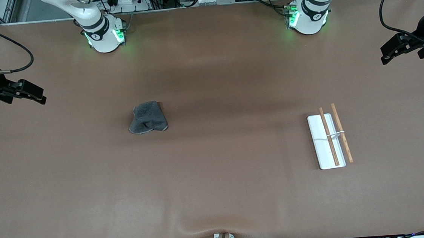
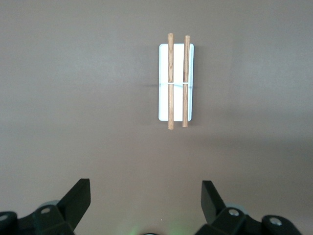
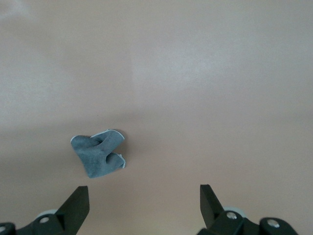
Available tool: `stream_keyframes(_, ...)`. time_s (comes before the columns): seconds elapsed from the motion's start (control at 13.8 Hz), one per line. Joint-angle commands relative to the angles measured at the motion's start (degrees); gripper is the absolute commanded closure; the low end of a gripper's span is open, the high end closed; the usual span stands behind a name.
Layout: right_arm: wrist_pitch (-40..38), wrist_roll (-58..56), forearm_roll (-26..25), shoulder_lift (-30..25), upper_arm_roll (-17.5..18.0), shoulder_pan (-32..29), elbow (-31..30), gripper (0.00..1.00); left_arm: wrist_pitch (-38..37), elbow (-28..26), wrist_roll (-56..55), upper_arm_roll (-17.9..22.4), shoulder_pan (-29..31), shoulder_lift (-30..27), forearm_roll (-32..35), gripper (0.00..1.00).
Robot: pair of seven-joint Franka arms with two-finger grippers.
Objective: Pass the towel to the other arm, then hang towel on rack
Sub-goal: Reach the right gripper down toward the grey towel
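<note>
Towel (image 1: 147, 117) crumpled on table, well apart from rack (image 1: 327, 140).

L gripper (image 1: 385, 60) raised, jaws wide, R gripper (image 1: 42, 99) likewise, both waiting

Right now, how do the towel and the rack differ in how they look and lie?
The towel is dark grey, soft and crumpled in a lumpy heap; the rack is a rigid white plate carrying two straight wooden rods. The towel lies toward the right arm's end of the table, the rack toward the left arm's end. Both rest on the table, untouched by either gripper.
</note>
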Motion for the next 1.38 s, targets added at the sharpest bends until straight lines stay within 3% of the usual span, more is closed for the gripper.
stream_keyframes(0.0, -0.8, -0.4, -0.6, 0.1, 0.2, -0.3, 1.0, 0.00, -0.7, -0.6, -0.2, -0.1, 0.1, -1.3, -0.8, 0.00)
stream_keyframes(0.87, -3.4, -0.3, -0.7, 0.7, 0.4, 0.4, -0.4, 0.00, -1.2, -0.6, 0.4, -0.7, -1.3, -1.0, -0.1, 0.00)
stream_keyframes(1.16, -3.6, 0.3, -0.4, 3.0, 0.3, 0.2, -0.9, 0.00, -2.0, -0.8, 1.0, -0.8, -1.3, -1.0, -0.6, 0.00)
stream_keyframes(1.3, -3.4, 0.6, 2.3, 5.1, 0.3, 0.6, -1.1, 0.00, -2.0, -0.7, 1.0, -0.8, -1.2, -1.0, -0.6, 0.00)
